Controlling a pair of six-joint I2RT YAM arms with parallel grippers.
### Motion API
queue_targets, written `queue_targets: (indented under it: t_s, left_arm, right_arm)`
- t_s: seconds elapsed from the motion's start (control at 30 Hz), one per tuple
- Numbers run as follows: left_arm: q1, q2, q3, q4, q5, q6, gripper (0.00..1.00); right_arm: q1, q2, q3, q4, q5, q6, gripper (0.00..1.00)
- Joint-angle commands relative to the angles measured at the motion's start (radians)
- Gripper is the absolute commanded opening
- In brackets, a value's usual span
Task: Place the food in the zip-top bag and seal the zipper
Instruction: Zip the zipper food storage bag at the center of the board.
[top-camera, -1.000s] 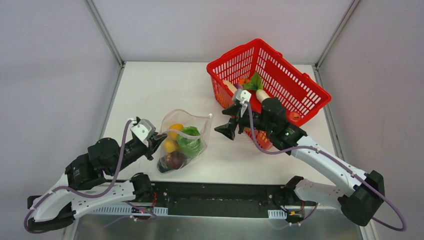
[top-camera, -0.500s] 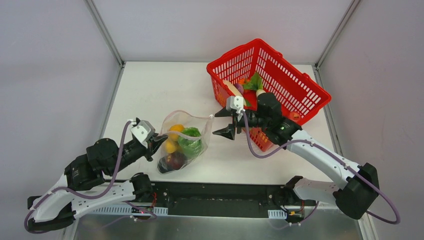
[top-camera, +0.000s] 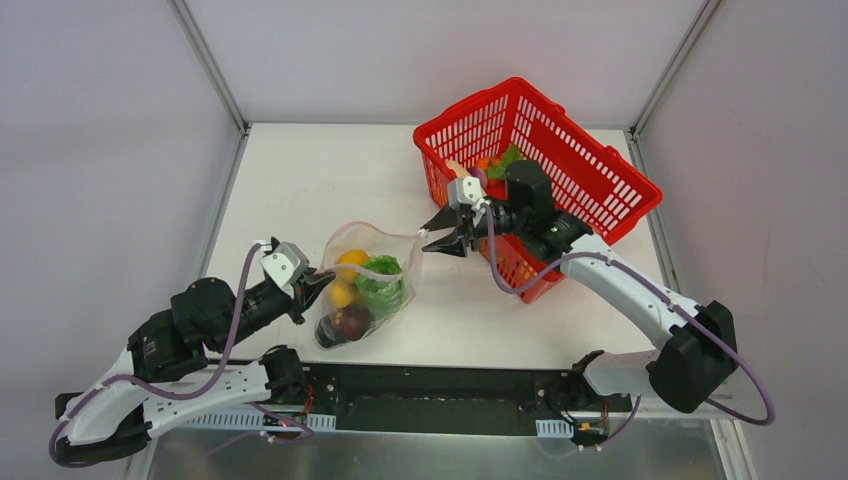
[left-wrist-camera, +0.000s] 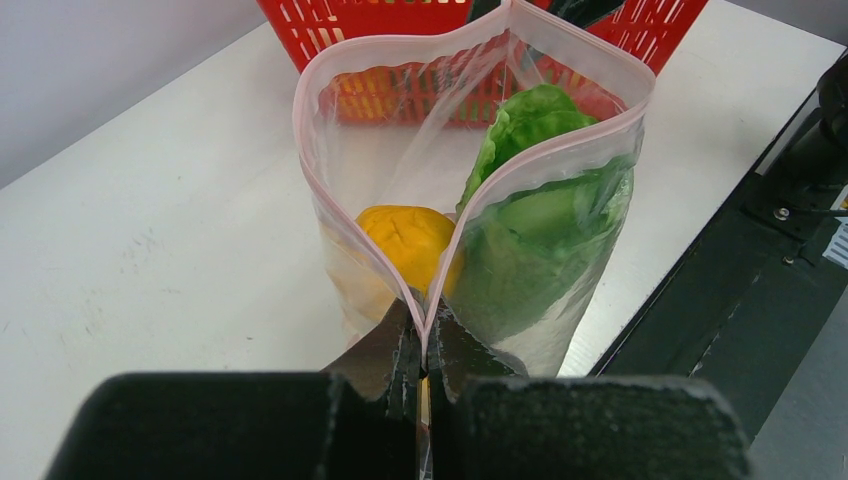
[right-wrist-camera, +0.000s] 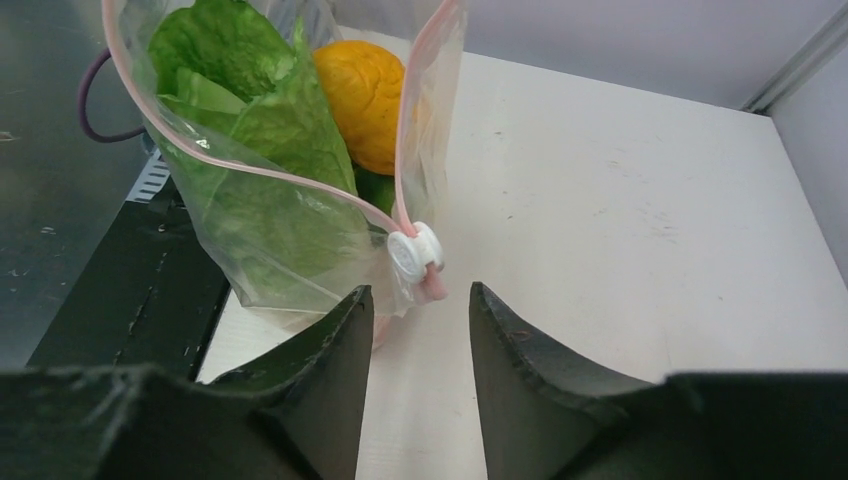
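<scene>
The zip-top bag (top-camera: 400, 262) stands on the table with its mouth gaping. Inside it are food pieces: an orange one (top-camera: 351, 257), a green leafy one (top-camera: 381, 287) and a dark purple one (top-camera: 346, 321). My left gripper (left-wrist-camera: 425, 362) is shut on the near end of the pink zipper (left-wrist-camera: 372, 255). At the bag's far corner sits the white slider (right-wrist-camera: 414, 251). My right gripper (right-wrist-camera: 420, 297) is open, its tips just short of the slider with nothing between them. In the top view it (top-camera: 437, 234) points at that corner.
A red mesh basket (top-camera: 596, 170) stands at the back right with more food (top-camera: 498, 162) in it, partly hidden by my right arm. A black base rail (top-camera: 440, 388) runs along the near table edge.
My right gripper has turned near the bag's slider corner, and its jaws have narrowed. The left gripper and the bag have stayed put.
</scene>
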Motion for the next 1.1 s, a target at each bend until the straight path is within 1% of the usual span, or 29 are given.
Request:
queue_targets:
  t_s: [0.0, 0.1, 0.2, 0.37, 0.6, 0.67, 0.7, 0.8, 0.93, 1.07]
  left_arm:
    - [-0.006, 0.005, 0.014, 0.035, 0.017, 0.01, 0.0]
    - [-0.006, 0.005, 0.011, 0.044, 0.013, 0.009, 0.0]
    - [-0.006, 0.014, 0.017, 0.047, 0.018, 0.013, 0.0]
    - [-0.007, 0.031, 0.028, 0.047, 0.02, 0.012, 0.0]
    - [-0.006, 0.039, 0.032, 0.056, 0.023, 0.009, 0.0]
    - [-0.006, 0.031, 0.028, 0.058, 0.024, 0.007, 0.0]
    - [-0.006, 0.027, 0.025, 0.061, 0.023, 0.006, 0.0]
    - [-0.006, 0.021, 0.025, 0.06, 0.022, 0.005, 0.0]
    - [-0.006, 0.021, 0.025, 0.059, 0.019, 0.008, 0.0]
    - [-0.006, 0.023, 0.022, 0.056, 0.016, 0.009, 0.0]
  right_arm:
    - [0.0, 0.009, 0.041, 0.003, -0.116, -0.043, 0.41]
    - [-0.001, 0.01, 0.036, 0.01, -0.133, -0.041, 0.37]
    - [0.001, 0.014, 0.035, 0.048, -0.153, 0.01, 0.35]
    - [0.005, 0.023, 0.001, 0.19, -0.101, 0.136, 0.35]
    - [0.006, 0.029, -0.012, 0.226, -0.089, 0.162, 0.3]
    - [0.006, 0.025, -0.024, 0.225, -0.083, 0.16, 0.31]
    - [0.006, 0.023, -0.03, 0.225, -0.084, 0.16, 0.33]
    - [0.005, 0.016, -0.048, 0.226, -0.086, 0.156, 0.41]
    - [0.005, 0.027, -0.043, 0.238, -0.097, 0.171, 0.41]
    - [0.005, 0.04, -0.04, 0.274, -0.106, 0.202, 0.37]
